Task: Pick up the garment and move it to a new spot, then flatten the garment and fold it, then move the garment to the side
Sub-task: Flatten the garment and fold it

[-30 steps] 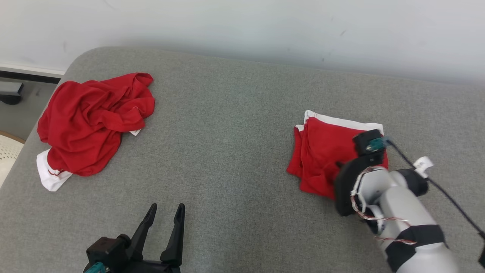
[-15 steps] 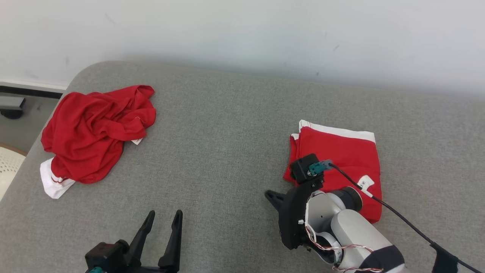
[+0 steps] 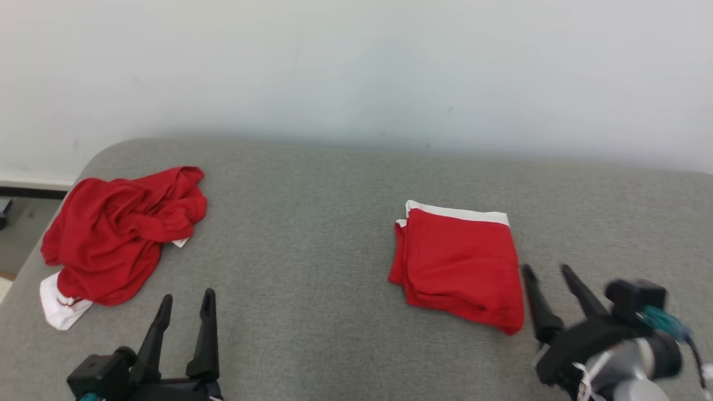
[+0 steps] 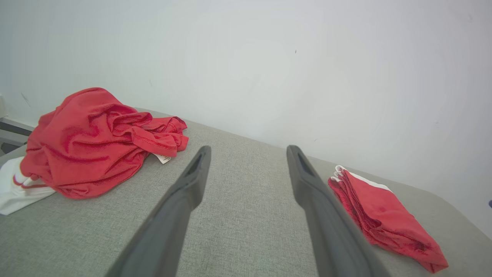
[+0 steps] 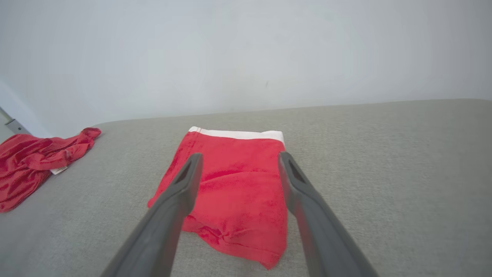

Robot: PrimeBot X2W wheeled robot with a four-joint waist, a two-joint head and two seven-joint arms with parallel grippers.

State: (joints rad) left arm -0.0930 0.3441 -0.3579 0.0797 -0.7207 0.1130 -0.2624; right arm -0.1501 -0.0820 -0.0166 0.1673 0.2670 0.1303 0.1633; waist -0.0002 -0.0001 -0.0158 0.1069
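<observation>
A red garment with a white band lies folded in a neat rectangle on the grey padded surface, right of centre. It also appears in the left wrist view and in the right wrist view. My right gripper stands open just off its near right corner, holding nothing. In the right wrist view its fingers frame the fold from above, apart from it. My left gripper is open and empty at the lower left.
A second red garment with white trim lies crumpled at the far left, near the surface's rounded edge. A pale wall runs behind the surface. Bare grey fabric lies between the two garments.
My right gripper has opened and come off the folded garment, ending at its near right corner. The head camera has tilted up. The left gripper stays open.
</observation>
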